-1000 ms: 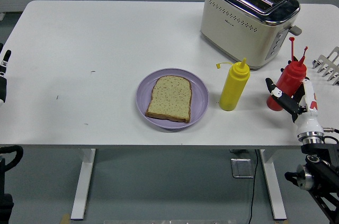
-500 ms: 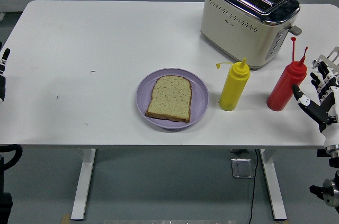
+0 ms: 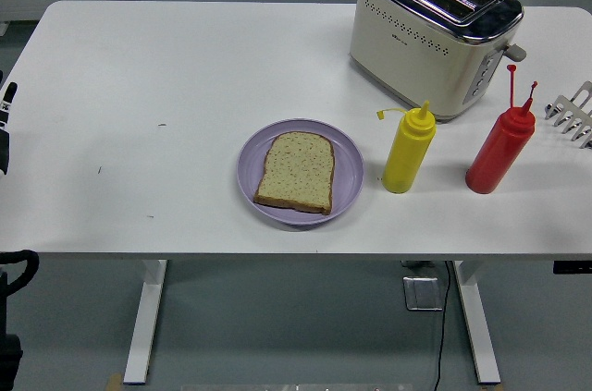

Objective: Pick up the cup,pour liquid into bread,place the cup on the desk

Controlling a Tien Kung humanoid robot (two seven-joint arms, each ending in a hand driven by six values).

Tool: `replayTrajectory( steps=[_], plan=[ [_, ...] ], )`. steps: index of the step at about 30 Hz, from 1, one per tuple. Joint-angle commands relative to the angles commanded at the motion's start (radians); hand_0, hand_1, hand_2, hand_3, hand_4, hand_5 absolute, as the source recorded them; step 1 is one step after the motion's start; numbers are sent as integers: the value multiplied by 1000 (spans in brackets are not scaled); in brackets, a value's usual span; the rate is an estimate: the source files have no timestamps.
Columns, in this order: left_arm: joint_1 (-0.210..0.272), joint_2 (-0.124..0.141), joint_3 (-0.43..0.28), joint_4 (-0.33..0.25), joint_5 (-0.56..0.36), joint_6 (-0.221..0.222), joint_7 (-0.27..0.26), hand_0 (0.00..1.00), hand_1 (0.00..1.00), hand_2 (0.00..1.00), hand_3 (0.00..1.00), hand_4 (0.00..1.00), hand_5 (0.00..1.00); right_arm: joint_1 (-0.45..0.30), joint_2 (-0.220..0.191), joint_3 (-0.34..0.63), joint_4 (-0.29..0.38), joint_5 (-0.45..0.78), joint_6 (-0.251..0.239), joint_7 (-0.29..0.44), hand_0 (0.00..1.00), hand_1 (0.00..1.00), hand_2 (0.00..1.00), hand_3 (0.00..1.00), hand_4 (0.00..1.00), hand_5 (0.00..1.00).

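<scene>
1. Head view, only one camera here. The white counter (image 3: 185,86) carries a purple plate (image 3: 301,172) near the front edge, roughly in the middle, with a slice of brown bread (image 3: 295,172) lying flat on it.
2. Just right of the plate stands a yellow squeeze bottle (image 3: 409,151), upright, its little cap dangling off to the left of the nozzle. It's beside the plate, not touching it.
3. Further right is a red squeeze bottle (image 3: 499,152), also upright, standing on its own on the counter with its cap sticking up on a thin stalk. Nothing is holding it. No actual cup shows anywhere, so the bottles are the closest thing to a pouring vessel.
4. Behind both bottles, at the far right of the counter, sits a cream and chrome toaster (image 3: 435,32), slots facing up, angled a bit.
5. A metal rack thing (image 3: 573,114) pokes in at the right edge, mostly cut off.
6. The left hand (image 3: 6,128) only peeks in at the far left edge, well apart from everything, and I can't tell how it's set, too little of it shows.
7. The right hand isn't visible anywhere.
</scene>
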Motion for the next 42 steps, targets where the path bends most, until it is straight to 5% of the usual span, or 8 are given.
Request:
replayTrajectory(
  steps=[5, 6, 9, 11, 12, 21, 42],
  plan=[
    [1, -1, -2, 0, 0, 0, 0, 843, 860, 880, 769, 658, 998, 27, 14, 71, -19, 213, 73, -55, 881, 834, 901, 948, 841, 500],
    [2, -1, -3, 0, 0, 0, 0, 842, 860, 880, 767, 658, 998, 32, 18, 80, -25, 252, 78, -65, 862, 810, 862, 915, 772, 651],
    [2, -1, -4, 0, 0, 0, 0, 842, 860, 880, 767, 658, 998, 47, 25, 96, -46, 344, 90, -108, 862, 810, 862, 915, 772, 651],
    [2, -2, -3, 0, 0, 0, 0, 842, 860, 880, 767, 658, 998, 56, 31, 101, -60, 352, 99, -139, 862, 810, 862, 915, 772, 651],
    [2, -2, -2, 0, 0, 0, 0, 842, 859, 880, 768, 658, 998, 59, 33, 103, -65, 352, 101, -149, 837, 784, 815, 849, 708, 744],
    [1, -2, -4, -1, 0, 1, -1, 841, 859, 880, 767, 657, 998, 85, 53, 137, -113, 329, 149, -288, 834, 782, 805, 838, 686, 760],
    [2, -2, 1, -1, 0, 0, -2, 841, 858, 880, 769, 657, 998, 95, 65, 131, -143, 321, 136, -315, 826, 779, 797, 830, 652, 801]
  ],
)
